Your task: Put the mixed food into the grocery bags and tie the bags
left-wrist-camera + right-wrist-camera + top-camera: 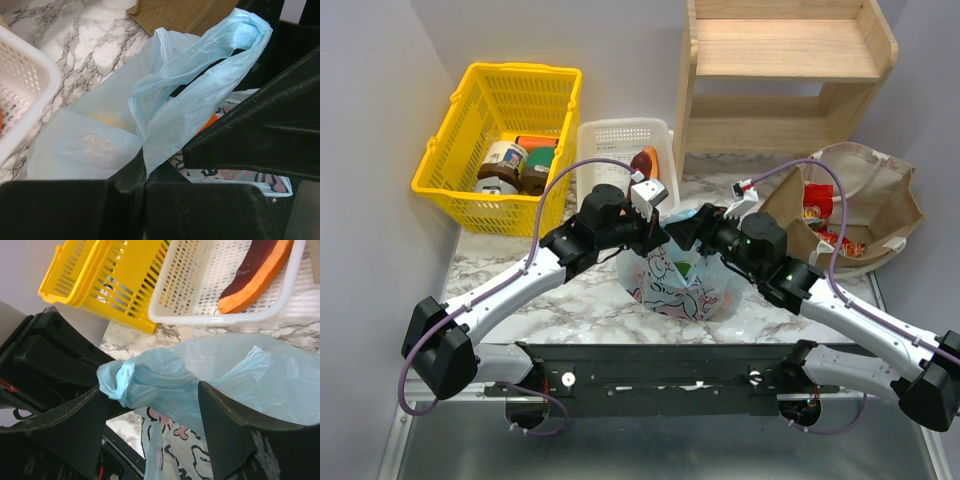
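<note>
- Two bags sit on the table [570,300]: the blue bag [680,285] in the middle between the arms, and the tan bag [885,200] to the right, with red packets [817,205] showing in its mouth.
- Left gripper [142,184] is pinched together. Blue film runs into its fingers, so it appears clamped on one side of the blue bag's mouth.
- Right gripper [152,390] has its jaws apart, one finger on each side of a twisted handle [142,377]. The film lies between them and is not squeezed.
- Inside the blue bag, something orange [212,120] and a pale yellow shape [107,117] show through the film. The food seems to be loaded, so tying looks like the step in hand.
- Handling, as a judgement: the film is thin, limp and slippery. It holds no shape and will slide out of a loose pinch. The load looks light, yet a hard pull could stretch or tear the handle, or drag the whole bag.
- Best hold: the bunched, twisted part of the handle, where the layers are thick, not a single sheet near the mouth.
- Yellow basket [470,110] and white tray [610,135], with the wedge [255,270] in it, stand behind the blue bag.
</note>
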Tool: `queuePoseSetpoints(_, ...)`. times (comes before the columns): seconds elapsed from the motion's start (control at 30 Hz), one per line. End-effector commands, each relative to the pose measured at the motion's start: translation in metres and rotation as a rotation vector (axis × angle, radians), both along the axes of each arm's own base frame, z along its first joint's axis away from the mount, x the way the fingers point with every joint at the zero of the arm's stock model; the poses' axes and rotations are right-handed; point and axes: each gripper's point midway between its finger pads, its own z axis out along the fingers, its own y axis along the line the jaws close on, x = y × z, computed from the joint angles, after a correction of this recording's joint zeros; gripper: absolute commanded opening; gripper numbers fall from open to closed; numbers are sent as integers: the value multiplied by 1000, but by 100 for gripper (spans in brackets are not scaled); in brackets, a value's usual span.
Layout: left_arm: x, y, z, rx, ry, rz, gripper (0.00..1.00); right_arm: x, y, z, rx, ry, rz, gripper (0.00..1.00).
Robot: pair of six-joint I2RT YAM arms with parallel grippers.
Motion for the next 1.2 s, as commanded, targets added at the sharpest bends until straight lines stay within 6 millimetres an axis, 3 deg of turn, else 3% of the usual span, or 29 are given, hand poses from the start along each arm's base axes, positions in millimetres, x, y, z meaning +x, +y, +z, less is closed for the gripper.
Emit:
queuePoseSetpoints(0.0,-1,-3,6,-26,-26,-10,0,14,-2,28,16,-80,-63,76)
queuePoseSetpoints(0.17,-3,-3,2,-20,-12,-19,0,17,4,35,25,-104,-48,76)
queuePoseSetpoints(0.37,-3,-3,3,-24,-11,-15,0,8,12,49,102,-132,13,89)
queuePoseSetpoints(0.67,-3,-3,6,-29,-24,-17,0,19,26,30,62,-76,20,86)
queuePoseSetpoints(0.77,-4,-3,7,-28,-28,-22,0,22,25,29,61,-80,5,80)
queuePoseSetpoints(0.9,-7,-4,6,-27,-25,-47,0,27,23,28,43,-91,-18,53)
queuePoseSetpoints(1.1,-12,-7,9,-34,-38,-87,0,32,19,23,13,-97,-48,31)
queuePoseSetpoints(1.17,-16,-7,11,-36,-46,-111,6,33,17,20,6,-96,-55,23)
